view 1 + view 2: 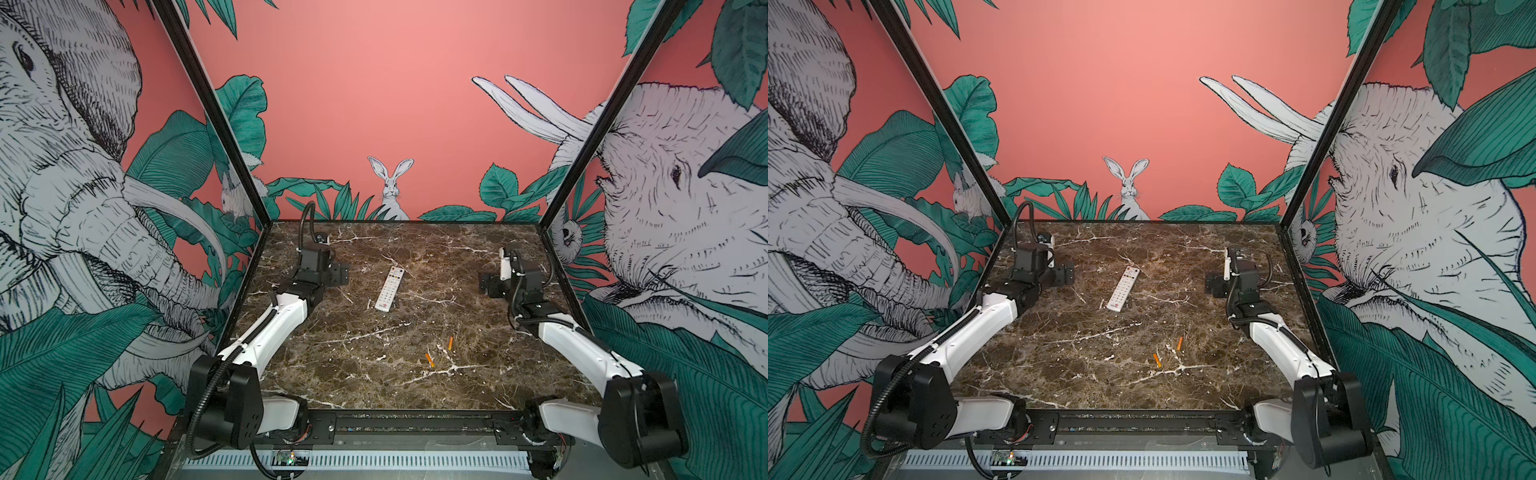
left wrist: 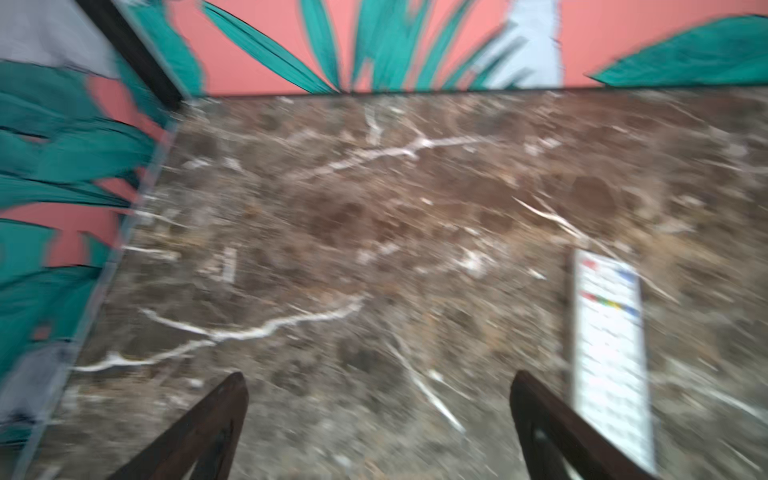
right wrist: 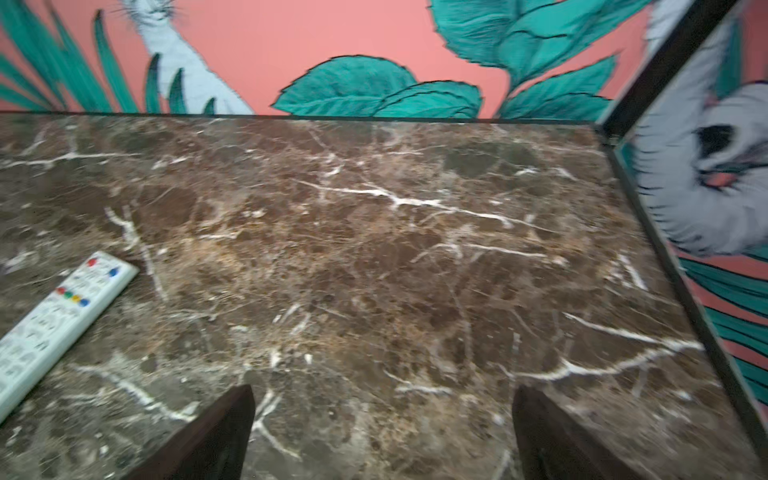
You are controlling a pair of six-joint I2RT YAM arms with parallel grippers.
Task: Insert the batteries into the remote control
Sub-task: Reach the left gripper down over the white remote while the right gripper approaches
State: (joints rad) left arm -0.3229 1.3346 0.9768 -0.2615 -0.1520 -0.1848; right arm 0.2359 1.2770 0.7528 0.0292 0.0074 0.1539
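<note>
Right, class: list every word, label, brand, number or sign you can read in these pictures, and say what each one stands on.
Nothing here reads as text.
The remote control: its red logo, at the end nearer the camera, is too small to read.
Its buttons: dark markings, blurred, unreadable.
The batteries: no print can be made out.
The walls: drawings only, no lettering.

The left wrist view is smeared, so the remote [image 2: 609, 357] looks fuzzy. The right wrist view cuts its end off. The batteries [image 1: 430, 360] are too tiny to show their ends.
</note>
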